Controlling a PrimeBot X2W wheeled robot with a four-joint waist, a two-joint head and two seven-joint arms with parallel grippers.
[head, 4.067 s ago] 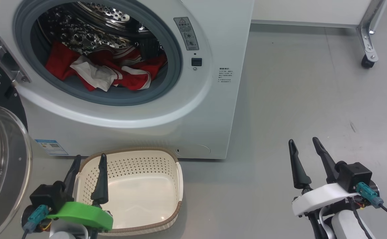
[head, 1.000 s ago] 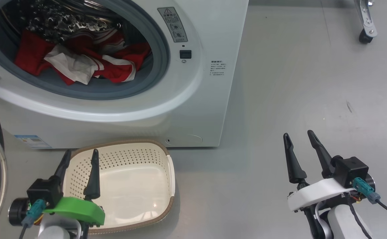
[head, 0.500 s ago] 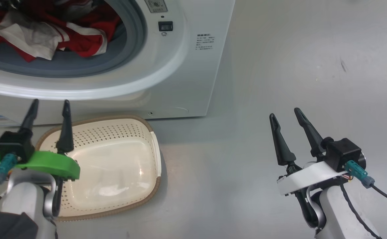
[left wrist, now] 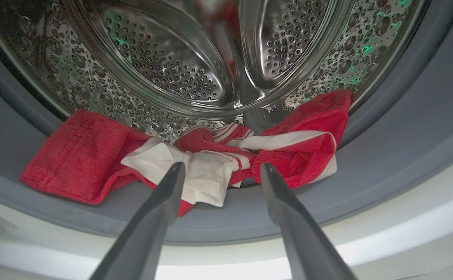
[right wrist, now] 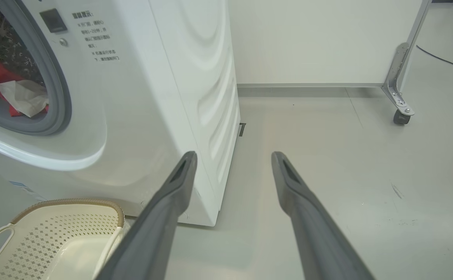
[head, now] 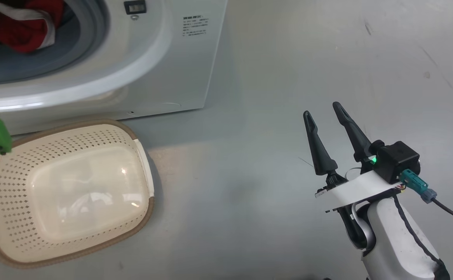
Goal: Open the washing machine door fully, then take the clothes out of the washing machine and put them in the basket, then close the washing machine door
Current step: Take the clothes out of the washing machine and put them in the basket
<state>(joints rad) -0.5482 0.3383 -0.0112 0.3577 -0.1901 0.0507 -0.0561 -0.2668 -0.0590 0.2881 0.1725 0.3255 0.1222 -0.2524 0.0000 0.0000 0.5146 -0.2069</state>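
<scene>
Just ease the wide-open, empty left gripper [left wrist: 222,166] forward into the bunched red-and-white clothes [left wrist: 207,186] ahead of its jaws, then pinch deep, clear of the grey rubber gasket [left wrist: 226,221] beneath.

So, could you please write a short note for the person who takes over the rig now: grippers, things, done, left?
Left gripper: open, empty, fingers aimed at the clothes at the drum's front edge.
Right gripper: open, empty, above the floor beside the washing machine.
Basket: empty, on the floor before the machine.
Done: the machine stands open.
Left: move all clothes to the basket, close the door.
</scene>
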